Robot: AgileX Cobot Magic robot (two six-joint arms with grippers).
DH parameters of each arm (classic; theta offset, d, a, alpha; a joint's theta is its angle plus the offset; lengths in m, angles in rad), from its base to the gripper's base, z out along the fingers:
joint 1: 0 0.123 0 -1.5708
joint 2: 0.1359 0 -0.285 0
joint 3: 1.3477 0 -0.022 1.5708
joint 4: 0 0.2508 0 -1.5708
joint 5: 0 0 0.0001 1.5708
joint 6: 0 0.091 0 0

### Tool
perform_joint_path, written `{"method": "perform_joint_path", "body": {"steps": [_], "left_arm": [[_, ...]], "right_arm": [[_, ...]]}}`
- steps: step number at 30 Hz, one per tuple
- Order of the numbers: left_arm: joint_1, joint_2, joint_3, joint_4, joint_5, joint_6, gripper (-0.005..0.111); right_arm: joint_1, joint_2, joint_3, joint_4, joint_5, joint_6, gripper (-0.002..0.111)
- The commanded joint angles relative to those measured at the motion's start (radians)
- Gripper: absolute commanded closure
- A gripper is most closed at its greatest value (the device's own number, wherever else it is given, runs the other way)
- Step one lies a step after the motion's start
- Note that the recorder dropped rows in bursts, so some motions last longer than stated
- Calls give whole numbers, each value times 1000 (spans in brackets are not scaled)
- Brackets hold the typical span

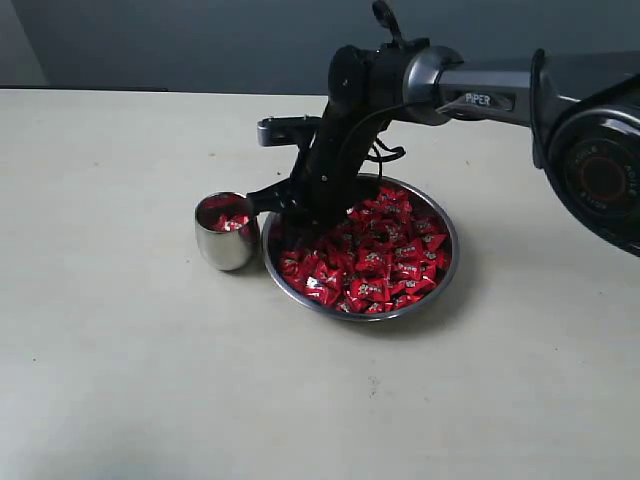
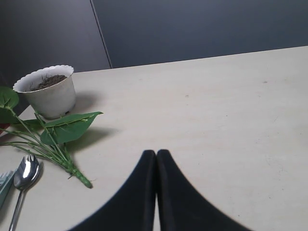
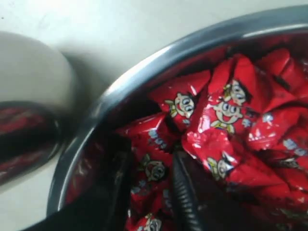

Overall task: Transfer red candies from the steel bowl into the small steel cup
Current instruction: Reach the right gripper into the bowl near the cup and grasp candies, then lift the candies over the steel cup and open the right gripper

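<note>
The right arm's black fingers (image 3: 184, 195) are down inside one wide, shallow, shiny steel bowl (image 1: 450, 250), close to the rim nearest the cup. They stand apart with one red candy (image 3: 153, 169) between them. The bowl sits near the middle of the pale bench (image 1: 120, 380), heaped with shiny red-wrapped candies (image 1: 385, 260), too many to count. One small rounded steel cup (image 1: 222, 255) stands just beside the bowl, with a few red candies inside. The left arm's black fingers (image 2: 137, 197) are pressed together, empty, over bare bench. Near them are one white pot of soil (image 2: 50, 98), one green leafy sprig (image 2: 67, 130) and one steel spoon (image 2: 25, 173).
</note>
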Motion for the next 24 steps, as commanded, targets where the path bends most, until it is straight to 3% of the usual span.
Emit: {"method": "perform_joint_path", "body": {"steps": [1,3,5,6,24], "left_arm": [[-1,-4,5,4,-11,-4,106],[-1,-4,5,4,-11,-4,106],[-1,-4,5,4,-11,-4,106],[-1,-4,5,4,-11,-4,106],[-1,-4,5,4,-11,-4,106]], "right_arm": [[-2,6,-2,28,13,1,80],[-2,6,-2,24,17,1,83],[-2,6,-2,24,30,1,96],[-2,1,-2,19,34,1,109],[-2,-157,-2,-54,36,6,105]]}}
